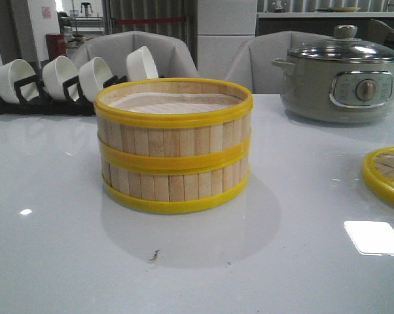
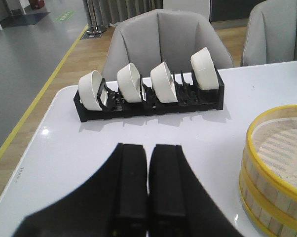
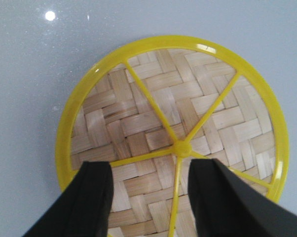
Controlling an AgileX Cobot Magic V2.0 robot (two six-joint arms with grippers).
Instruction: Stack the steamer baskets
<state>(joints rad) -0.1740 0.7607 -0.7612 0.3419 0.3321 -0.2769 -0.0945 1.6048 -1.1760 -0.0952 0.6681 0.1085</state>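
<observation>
baskets point(image 1: 173, 145) stacked, mid-surface — stacking looks done | left pincer point(image 2: 147, 185) clenched, empty, near rack point(image 2: 148, 101) | right pincer point(image 3: 148, 197) released over lid point(image 3: 178, 133) at right edge — next, likely: grasp lid, cap stack

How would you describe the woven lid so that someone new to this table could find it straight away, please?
Start at the stacked steamer baskets in the middle of the white table, then look towards its right edge, nearer than the grey electric pot. The lid lies flat there, alone. Unlike the slatted baskets, it is a woven bamboo disc with yellow spokes.
</observation>
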